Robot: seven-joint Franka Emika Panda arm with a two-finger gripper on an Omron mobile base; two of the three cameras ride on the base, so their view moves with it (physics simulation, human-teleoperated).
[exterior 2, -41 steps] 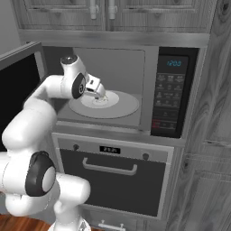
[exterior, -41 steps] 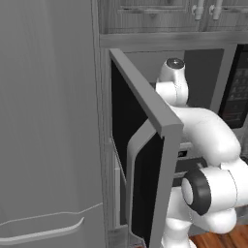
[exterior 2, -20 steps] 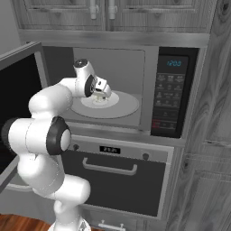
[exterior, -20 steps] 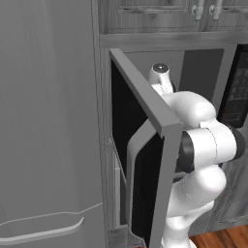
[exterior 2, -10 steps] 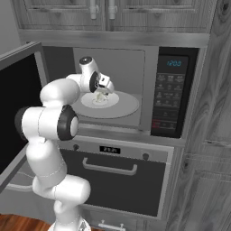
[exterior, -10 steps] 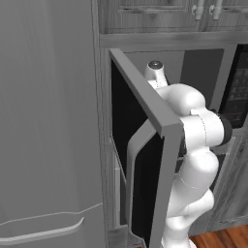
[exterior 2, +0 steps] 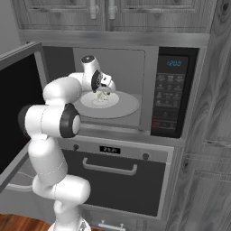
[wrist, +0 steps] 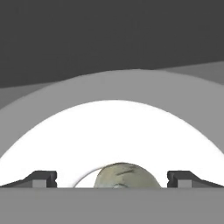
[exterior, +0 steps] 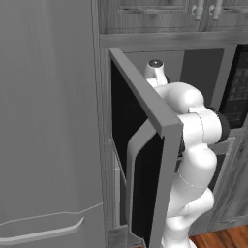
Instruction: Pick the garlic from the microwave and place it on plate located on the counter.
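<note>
Garlic (wrist: 126, 176) sits mid-turntable (exterior 2: 126, 108) inside the microwave (exterior 2: 173, 97), door swung wide. Gripper (wrist: 112, 178) is right over the bulb, fingers spread well apart either side, nothing held yet. Judgement: bulb looks light, firm, roundish w/ papery skin, so may roll or slip. Best taken across its widest middle, moderate squeeze. Plate/counter not seen.
</note>
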